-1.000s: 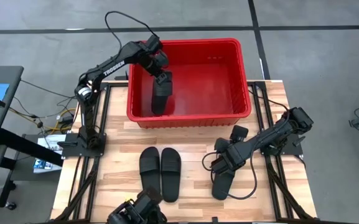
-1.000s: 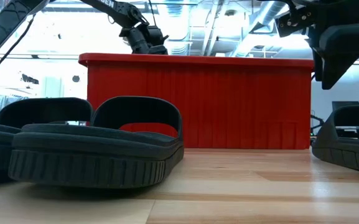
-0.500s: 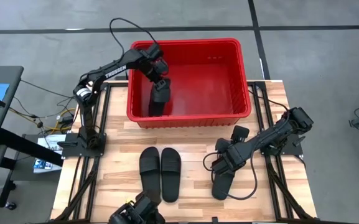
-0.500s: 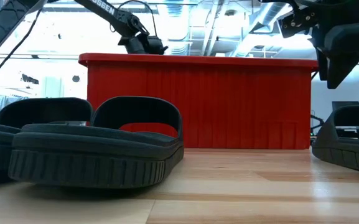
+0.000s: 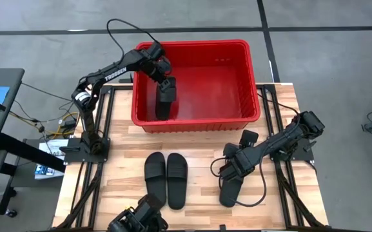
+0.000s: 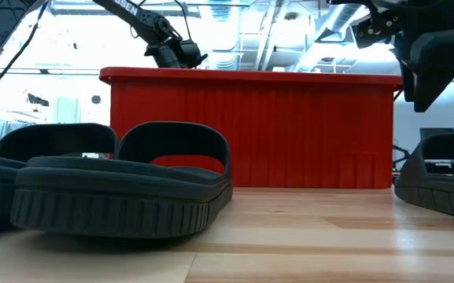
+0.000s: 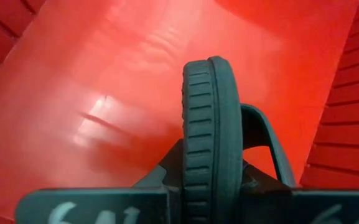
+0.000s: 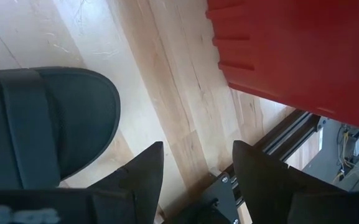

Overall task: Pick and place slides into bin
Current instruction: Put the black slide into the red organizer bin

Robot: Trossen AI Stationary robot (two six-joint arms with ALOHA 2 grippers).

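Observation:
The red bin (image 5: 253, 77) stands at the table's far side. My left gripper (image 5: 163, 82) reaches down into its left half, shut on a black slide (image 5: 164, 100) that stands on edge inside it. Two more slides (image 5: 166, 179) lie side by side, soles down, on the wooden table near the front. A further slide (image 5: 231, 190) lies at the front right. My right gripper (image 5: 229, 169) hovers open just above its far end, with the slide's toe (image 8: 42, 124) beside its fingers in the right wrist view. My left gripper pinches the slide's sole (image 7: 205, 168) across its thickness, one finger on each face, near the end closest to the wrist. The fingers slant down from the table's left. The slide stands on edge, strap (image 7: 263, 140) to one side, reaching down toward the bin floor (image 7: 104, 93). Whether its lower end touches the floor, I cannot tell.
The bin's right half (image 5: 218, 84) holds nothing. Its near wall (image 6: 250, 134) rises behind the slides in the low view. Bare wood (image 5: 202, 154) lies between the slide pair and my right arm. Black frame rails (image 5: 82, 187) run along the table's sides.
My left gripper has sunk deeper into the bin with the slide and drifted a little toward the bin's left wall. The slide has stayed on edge in the hold. My right arm has kept still.

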